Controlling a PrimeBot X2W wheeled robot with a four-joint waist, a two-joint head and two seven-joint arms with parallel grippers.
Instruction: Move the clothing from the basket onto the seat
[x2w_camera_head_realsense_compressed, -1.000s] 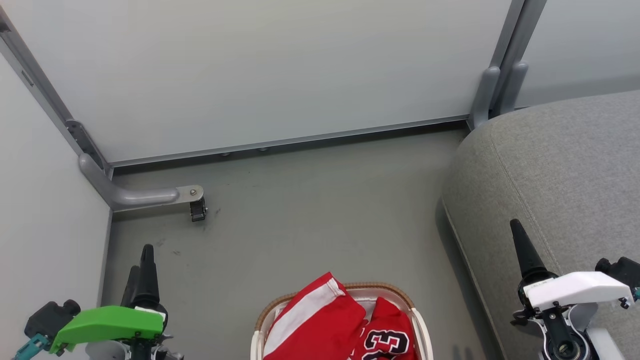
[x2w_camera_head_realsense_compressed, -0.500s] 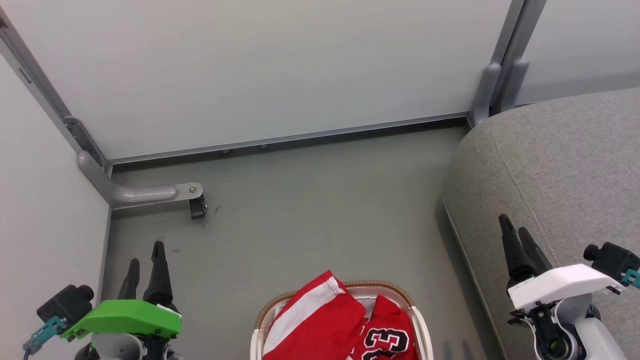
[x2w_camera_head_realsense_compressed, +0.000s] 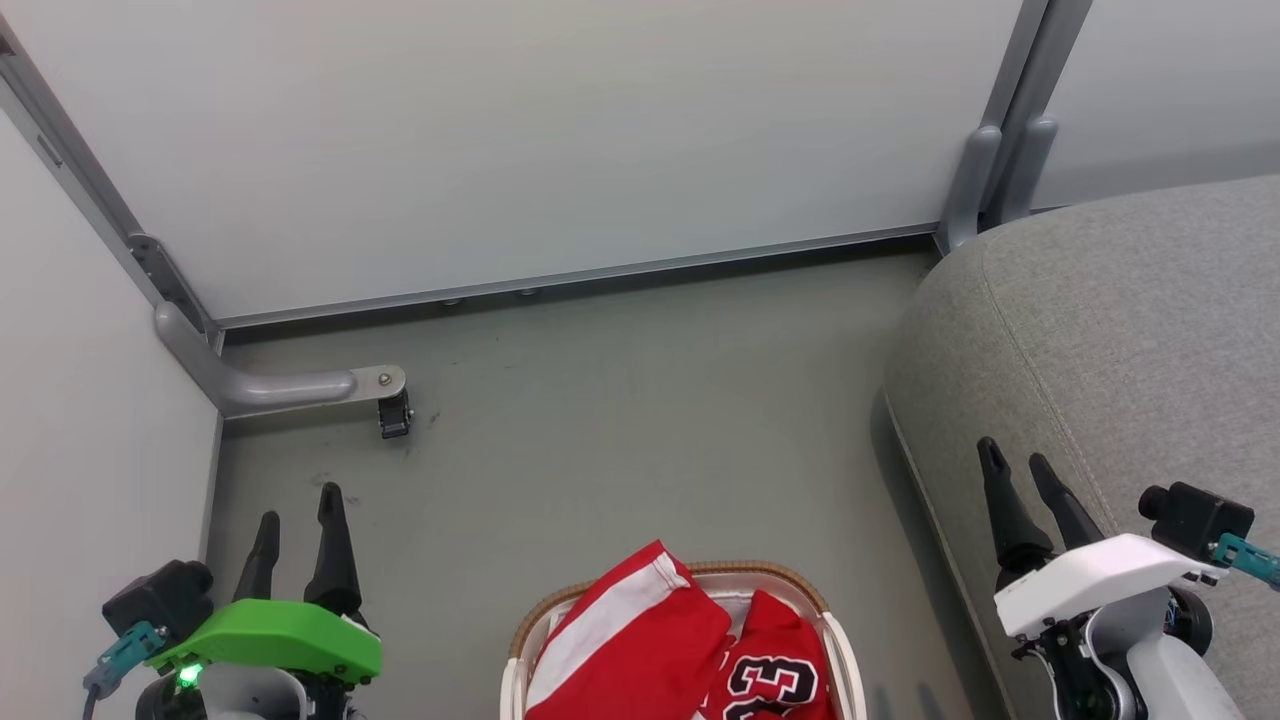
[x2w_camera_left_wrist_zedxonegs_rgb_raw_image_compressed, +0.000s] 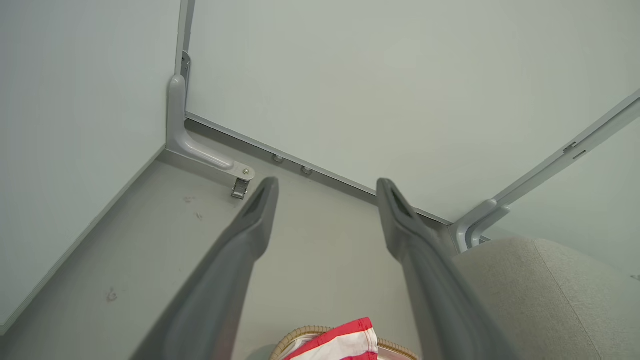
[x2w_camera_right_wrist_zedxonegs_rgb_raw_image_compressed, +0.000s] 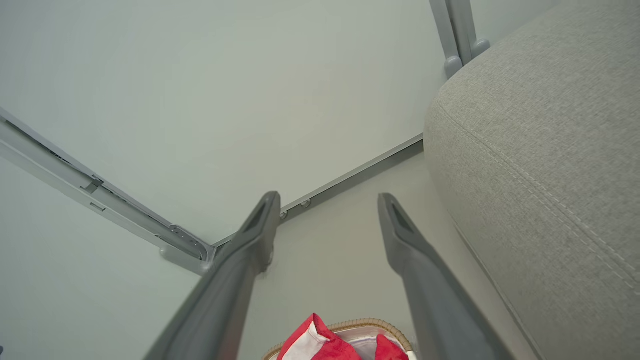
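while clothing (x2w_camera_head_realsense_compressed: 640, 640) sits in basket (x2w_camera_head_realsense_compressed: 770, 572), left fingers (x2w_camera_head_realsense_compressed: 333, 550) wide, empty, right fingers (x2w_camera_head_realsense_compressed: 1005, 510) likewise

Coarse grey woven seat (x2w_camera_head_realsense_compressed: 1130, 340) cloth

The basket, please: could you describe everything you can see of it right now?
The basket is small, rounded and white, plastic by its look, with a brown woven rim and a white fabric liner. It stands upright on the grey floor, left of the seat and apart from it, cut off by the head view's bottom edge. Red clothing fills it and rises over its rim.
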